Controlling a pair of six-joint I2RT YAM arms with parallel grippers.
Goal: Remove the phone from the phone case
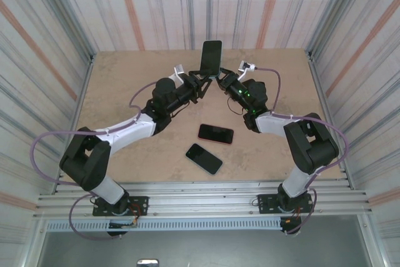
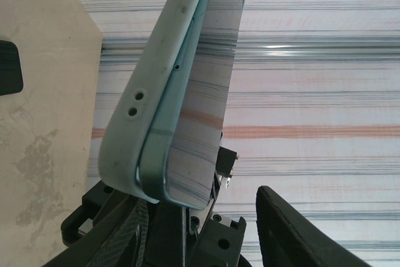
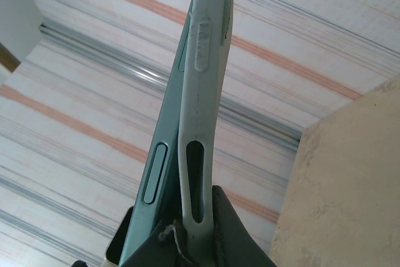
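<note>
We see the phone (image 1: 211, 57) upright in mid-air at the table's (image 1: 119, 92) 12 o'clock, its pale phone case (image 3: 199, 92) peeling away. The right gripper (image 3: 195, 242) pinches the case's edge. The left gripper (image 2: 206, 223) stands open astride the lower end, 1 finger (image 2: 294, 236) clear of it. 2 spare phones (image 1: 215, 134) (image 1: 204, 159) lie at its 6 o'clock.

No writing, label, brand, number or sign can be read. The phone (image 1: 211, 57) raised above the far edge of the worktop (image 1: 125, 98) shows a dark, blank face. A raised patch on the edge of its phone case (image 3: 199, 92) is too blurred to tell whether it bears a mark.
</note>
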